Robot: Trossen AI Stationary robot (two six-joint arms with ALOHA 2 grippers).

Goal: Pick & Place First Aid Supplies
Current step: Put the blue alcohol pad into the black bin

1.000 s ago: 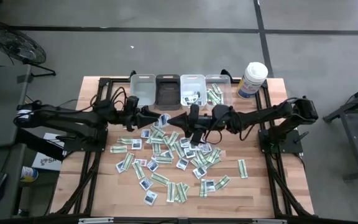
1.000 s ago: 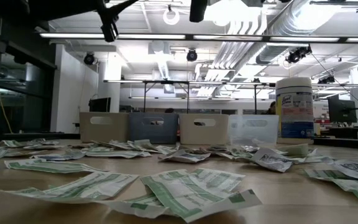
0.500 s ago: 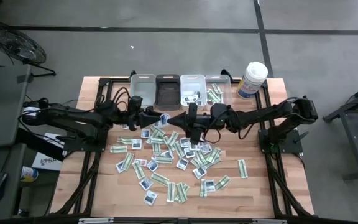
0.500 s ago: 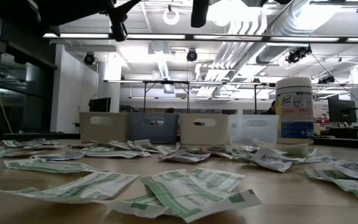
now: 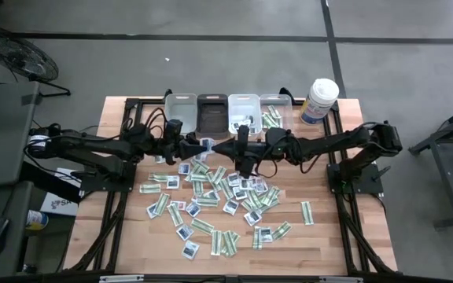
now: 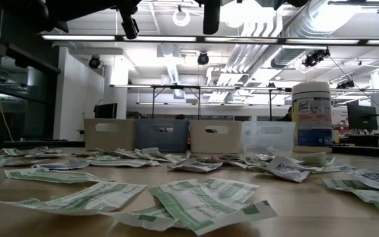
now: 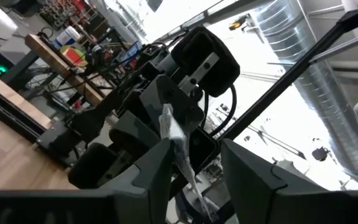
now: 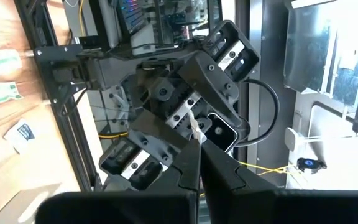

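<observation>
1. High view: the left hand (image 5: 209, 147) and right hand (image 5: 220, 148) are met tip to tip above the wooden surface (image 5: 321, 236), just before the bins (image 5: 212, 114); a white packet (image 5: 206, 145) is seen between them. Other packets (image 5: 211, 196) are scattered across the surface
2. Low view: both arms are raised overhead; packets (image 6: 196, 197) are spread flat before the canister (image 6: 312, 122)
3. Left wrist view: the packet (image 7: 178, 146) is seen between the left fingers (image 7: 154, 177), which appear only partly closed
4. Right wrist view: the packet (image 8: 196, 130) is pinched by the closed right fingers (image 8: 225, 177)
</observation>
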